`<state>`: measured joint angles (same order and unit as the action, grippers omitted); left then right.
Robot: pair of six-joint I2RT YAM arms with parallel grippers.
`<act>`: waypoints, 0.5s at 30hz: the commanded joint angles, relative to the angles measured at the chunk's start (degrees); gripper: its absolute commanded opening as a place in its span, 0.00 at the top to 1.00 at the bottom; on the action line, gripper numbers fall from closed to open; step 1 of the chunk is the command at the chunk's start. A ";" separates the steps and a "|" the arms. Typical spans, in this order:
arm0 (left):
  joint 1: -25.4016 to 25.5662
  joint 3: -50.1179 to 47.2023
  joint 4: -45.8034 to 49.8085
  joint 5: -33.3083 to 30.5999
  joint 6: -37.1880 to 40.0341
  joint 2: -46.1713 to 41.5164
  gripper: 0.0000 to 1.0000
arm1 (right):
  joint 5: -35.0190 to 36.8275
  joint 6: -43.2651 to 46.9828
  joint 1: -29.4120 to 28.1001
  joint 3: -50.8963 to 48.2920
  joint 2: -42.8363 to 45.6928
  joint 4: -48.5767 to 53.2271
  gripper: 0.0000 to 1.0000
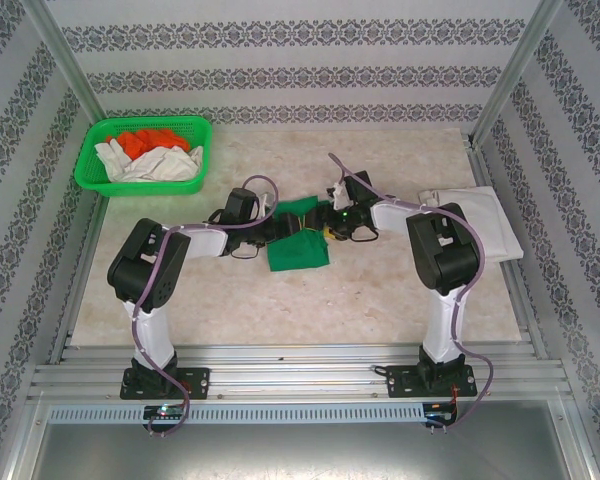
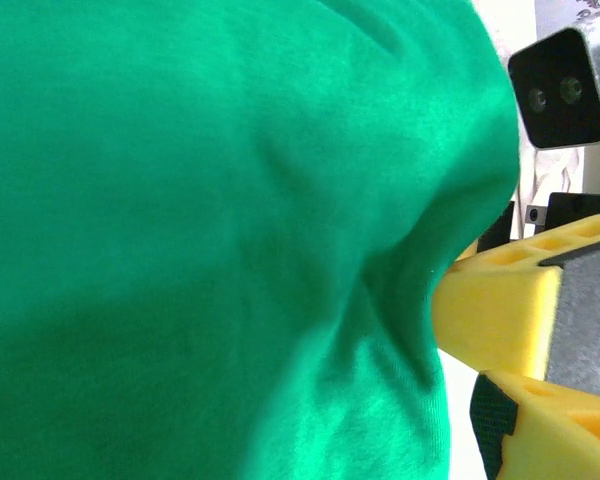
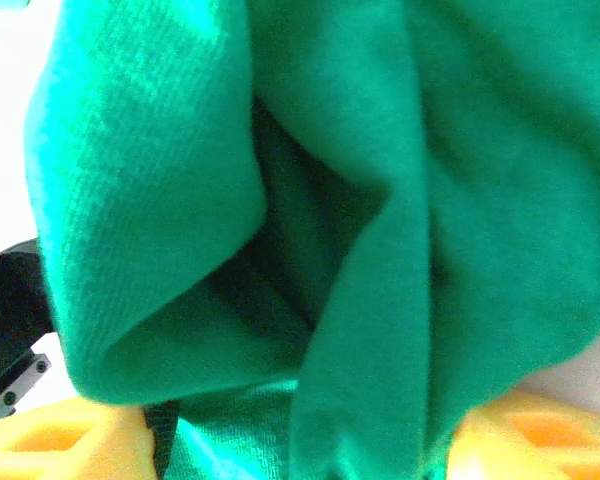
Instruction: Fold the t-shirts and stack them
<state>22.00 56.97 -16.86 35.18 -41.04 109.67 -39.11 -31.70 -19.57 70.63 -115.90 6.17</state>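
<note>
Noted pale marbled desk (image 1: 380, 310), both arms bent inward toward its middle. Bright green mesh basket (image 1: 152, 187) at the far left corner. Folded off-white shirt (image 1: 485, 225) flat at the right edge, just beyond the right arm's elbow and well apart from the basket. Dark green shirt (image 1: 298, 248) bunched at desk centre, between the two hands and touching both. Crumpled off-white shirt (image 1: 160, 165) in the near part of the basket, with orange shirt (image 1: 150, 140) heaped behind it and touching it. Left hand (image 1: 276, 228) against the green shirt's left side. On the left wrist camera, green cloth draped close across nearly the whole view, with own yellow fingers visible beside it at the right edge. Jaws taken as spread wide; cannot tell whether any cloth is caught between them. Right hand (image 1: 330, 228) against the shirt's right side. On the right wrist camera, yellow fingers (image 3: 60, 440) well apart at the bottom corners, jaws open, with loose folds of green cloth hanging down between them.
</note>
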 commanded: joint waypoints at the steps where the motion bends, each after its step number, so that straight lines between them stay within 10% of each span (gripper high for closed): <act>1: 0.72 0.83 -1.83 3.36 -0.14 3.01 0.10 | -3.26 -0.38 -1.77 1.06 -1.00 -4.32 0.29; 8: 0.70 -0.77 -4.21 3.33 -0.61 2.23 0.10 | -2.47 1.55 -3.26 4.41 -3.91 -0.43 0.31; 15: 0.69 -2.24 -6.22 2.84 -1.50 1.73 0.10 | 0.64 4.34 -3.73 6.85 -4.73 5.92 0.68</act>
<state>21.47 56.07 -19.05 35.90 -42.57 109.78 -39.46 -29.71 -21.23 75.79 -118.96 8.43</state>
